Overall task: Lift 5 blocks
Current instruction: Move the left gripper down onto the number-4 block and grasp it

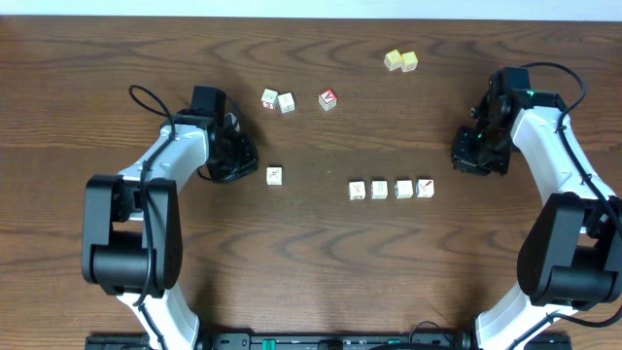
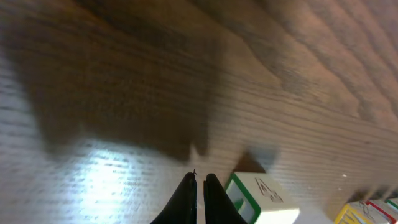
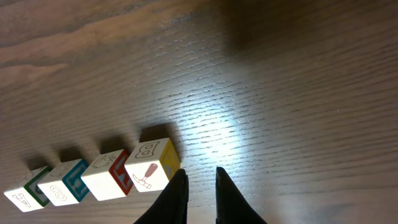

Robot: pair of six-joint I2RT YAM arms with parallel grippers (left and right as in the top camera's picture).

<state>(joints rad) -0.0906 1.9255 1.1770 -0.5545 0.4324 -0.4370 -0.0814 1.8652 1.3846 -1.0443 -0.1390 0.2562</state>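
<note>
Bench (image 1: 311,272): dark wood grain; every cube is set down on it, none is lifted.
Row of four blocks (image 1: 379,190): laid side by side, right of centre. From the right wrist, green, blue, red and yellow sides are seen in turn.
End block (image 3: 149,171): a hammer mark is printed on top and one side is yellow. It is placed at the end of the row nearest the right arm (image 1: 544,146).
Fifth block (image 1: 275,175): set alone, left of centre, well apart from the row. A green-framed side is shown to the left wrist.
Left jaws: closed, with nothing held between them. The tips are held low, just beside the fifth block; contact cannot be told.
Right jaws: parted a little, and bare bench is seen in the gap, so nothing is gripped. They are positioned near the end block, on its outer side.
Other cubes: a whitish pair (image 1: 269,98), a red-faced cube (image 1: 328,99) and two pale yellow cubes (image 1: 393,59) are spread along the far side.
</note>
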